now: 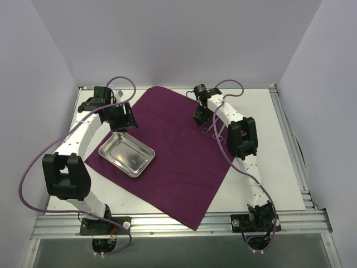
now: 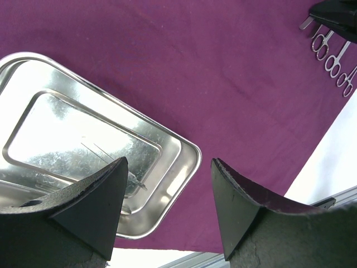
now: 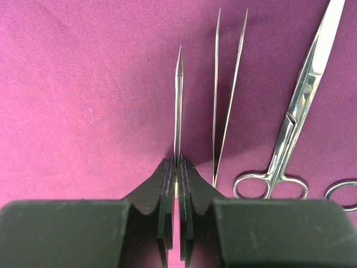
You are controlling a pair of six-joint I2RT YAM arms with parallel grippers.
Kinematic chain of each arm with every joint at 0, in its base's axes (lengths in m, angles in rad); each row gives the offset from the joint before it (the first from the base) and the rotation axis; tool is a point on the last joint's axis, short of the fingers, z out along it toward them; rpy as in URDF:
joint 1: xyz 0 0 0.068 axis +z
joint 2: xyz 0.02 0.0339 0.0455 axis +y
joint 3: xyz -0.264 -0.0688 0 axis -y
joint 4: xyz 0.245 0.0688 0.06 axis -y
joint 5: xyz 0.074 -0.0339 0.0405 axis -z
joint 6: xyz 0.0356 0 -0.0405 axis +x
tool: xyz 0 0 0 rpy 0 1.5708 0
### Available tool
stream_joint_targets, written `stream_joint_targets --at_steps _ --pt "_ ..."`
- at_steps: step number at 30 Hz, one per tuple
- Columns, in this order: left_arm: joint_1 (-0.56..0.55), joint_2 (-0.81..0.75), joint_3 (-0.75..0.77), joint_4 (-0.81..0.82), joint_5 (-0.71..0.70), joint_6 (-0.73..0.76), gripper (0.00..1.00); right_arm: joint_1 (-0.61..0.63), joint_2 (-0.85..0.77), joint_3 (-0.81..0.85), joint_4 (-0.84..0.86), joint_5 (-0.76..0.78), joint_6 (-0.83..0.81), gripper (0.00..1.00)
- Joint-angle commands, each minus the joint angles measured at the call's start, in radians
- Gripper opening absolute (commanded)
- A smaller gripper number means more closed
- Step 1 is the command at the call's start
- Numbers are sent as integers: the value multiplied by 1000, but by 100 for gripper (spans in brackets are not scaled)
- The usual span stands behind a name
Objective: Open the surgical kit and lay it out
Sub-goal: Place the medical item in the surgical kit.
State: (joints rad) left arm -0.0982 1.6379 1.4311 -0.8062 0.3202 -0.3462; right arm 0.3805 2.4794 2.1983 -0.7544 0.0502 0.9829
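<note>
Risk 1: the pointed tool (image 3: 179, 100) was held only at its rear end, so it could swivel or slip out of the pads if it was lifted or swung quickly.
Risk 2: its tip sat low over the cloth (image 1: 167, 151); a low drag could snag the fabric and pucker it.
Risk 3: the tweezers (image 3: 227, 84) lay just beside the held tool, so a sideways shift could knock them out of line, and the scissors (image 3: 301, 95) after them.
Risk 4: the left fingers hung near the tray (image 1: 126, 154); a careless descent could clip its rim and skid it across the cloth.
Right gripper (image 3: 177, 162): pressed together, pinching the pointed tool between its pads.
Left gripper (image 2: 167, 173): spread wide, holding nothing.
Cloth: dark magenta-purple, unfolded flat on the table (image 1: 268, 167) as a diamond, 1 corner reaching the near edge.
Tray look: shiny steel, rounded corners, stepped floor, seemingly empty; faint thin lines on its floor were possibly scratches or reflections.
Tray place: on the cloth's left part, below the left gripper.
Instruments: thin bright metal, lined up side by side on the cloth's far right part, tips pointing away from the right wrist.
Progress: wrap open, layout likely partway.
</note>
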Motion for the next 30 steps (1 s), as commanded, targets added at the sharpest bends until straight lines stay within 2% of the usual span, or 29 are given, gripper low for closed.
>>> stream_joint_targets --at_steps 1,22,30 --pt "11 -6 34 32 17 15 70 6 -39 -17 -49 2 -4 3" --pt "17 -18 23 35 19 9 70 -5 -33 23 -49 -16 -47 30" --pt "49 -43 17 -40 -50 -8 71 -3 -129 60 -62 -39 -121 53"
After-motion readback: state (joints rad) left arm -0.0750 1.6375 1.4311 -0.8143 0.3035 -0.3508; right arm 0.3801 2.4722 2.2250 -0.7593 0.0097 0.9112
